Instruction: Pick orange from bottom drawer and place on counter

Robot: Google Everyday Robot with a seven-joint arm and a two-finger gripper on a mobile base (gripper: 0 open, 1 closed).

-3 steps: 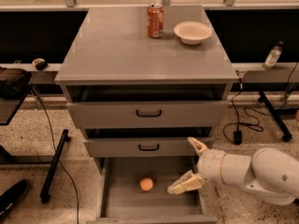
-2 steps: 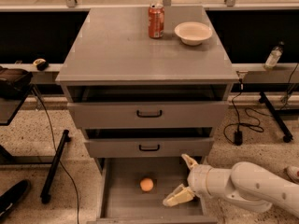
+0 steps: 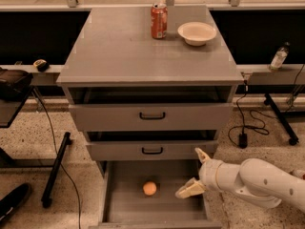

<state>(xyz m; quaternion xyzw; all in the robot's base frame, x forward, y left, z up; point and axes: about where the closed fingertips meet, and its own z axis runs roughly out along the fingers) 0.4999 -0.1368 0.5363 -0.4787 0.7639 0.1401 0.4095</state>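
The bottom drawer is standing pulled open below two grey drawers with black handles. The orange is lying near the middle of its plain grey floor. It is a small round fruit with smooth, evenly orange skin, and it is touching nothing but the floor. Higher up, on the counter, a red soda can and a white bowl are sitting near the back edge. The gripper is hovering over the drawer's right side, near the orange but apart from it. Its pale fingers are spreading wide and gripping nothing. The white arm is reaching in from the right.
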